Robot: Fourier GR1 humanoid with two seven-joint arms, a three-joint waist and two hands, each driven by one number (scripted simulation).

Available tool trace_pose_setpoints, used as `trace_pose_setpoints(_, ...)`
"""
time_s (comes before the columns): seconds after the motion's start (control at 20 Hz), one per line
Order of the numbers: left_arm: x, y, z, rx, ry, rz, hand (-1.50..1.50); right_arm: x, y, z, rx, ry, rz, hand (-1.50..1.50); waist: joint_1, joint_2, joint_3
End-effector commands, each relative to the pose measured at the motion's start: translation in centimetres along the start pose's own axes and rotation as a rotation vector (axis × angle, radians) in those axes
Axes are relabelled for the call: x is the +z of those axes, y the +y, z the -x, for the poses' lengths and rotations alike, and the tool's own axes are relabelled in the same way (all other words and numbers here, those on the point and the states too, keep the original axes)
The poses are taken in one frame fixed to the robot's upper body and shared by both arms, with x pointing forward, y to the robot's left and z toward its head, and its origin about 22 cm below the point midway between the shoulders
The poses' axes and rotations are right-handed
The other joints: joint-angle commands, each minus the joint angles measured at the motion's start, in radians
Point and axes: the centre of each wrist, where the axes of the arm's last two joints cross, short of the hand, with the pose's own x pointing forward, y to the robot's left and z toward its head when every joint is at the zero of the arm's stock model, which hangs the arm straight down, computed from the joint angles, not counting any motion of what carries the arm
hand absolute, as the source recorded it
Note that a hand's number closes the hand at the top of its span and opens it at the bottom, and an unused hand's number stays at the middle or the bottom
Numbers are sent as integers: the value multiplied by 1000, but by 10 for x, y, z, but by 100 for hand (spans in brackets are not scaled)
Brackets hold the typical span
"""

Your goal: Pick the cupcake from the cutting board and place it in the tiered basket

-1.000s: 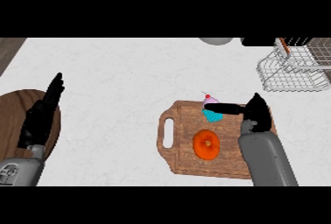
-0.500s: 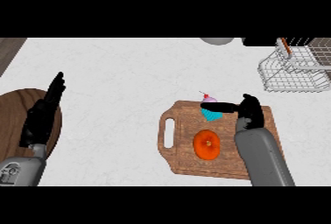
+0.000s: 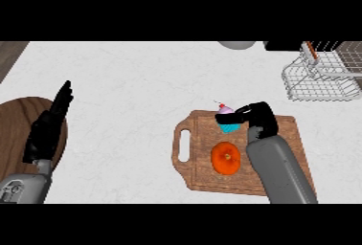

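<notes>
The cupcake [image 3: 226, 119], with a blue wrapper, pink frosting and a red cherry, stands at the far edge of the wooden cutting board [image 3: 290, 139]. My right hand [image 3: 255, 119] is against its right side, fingers and thumb curled round it. The white wire tiered basket [image 3: 318, 79] stands at the far right of the counter. My left hand [image 3: 48, 127] rests open at the left, fingers up, over a dark round wooden board [image 3: 14, 115].
An orange round object [image 3: 226, 157] lies on the cutting board, just left of my right forearm. A grey round object [image 3: 237, 45] and a dark appliance [image 3: 286, 46] sit at the counter's far edge.
My right hand has moved left along the board and closed round the cupcake. The left hand has stayed where it was.
</notes>
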Motion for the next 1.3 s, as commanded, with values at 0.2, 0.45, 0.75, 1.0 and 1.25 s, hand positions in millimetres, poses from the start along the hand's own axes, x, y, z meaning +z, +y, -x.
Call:
trace_pose_setpoints(0.2,-3,2,-3,-1,-8,-4,0,36,21,-17,-18,27,-3,150,1,7,6)
trace_pose_setpoints(0.45,-6,-5,-4,-7,-22,28,0,75,60,-9,491,-670,-122,150,41,10,6)
trace_pose_setpoints(0.75,4,-11,0,9,-3,-18,0,111,4,-19,223,-909,-46,150,-11,2,7)
trace_pose_setpoints(1.0,5,-4,14,-8,22,-26,0,136,-50,-15,77,-1043,214,150,-28,1,6)
trace_pose_setpoints(1.25,12,4,7,-5,19,2,0,156,-113,-24,-22,-1058,338,150,-10,3,6)
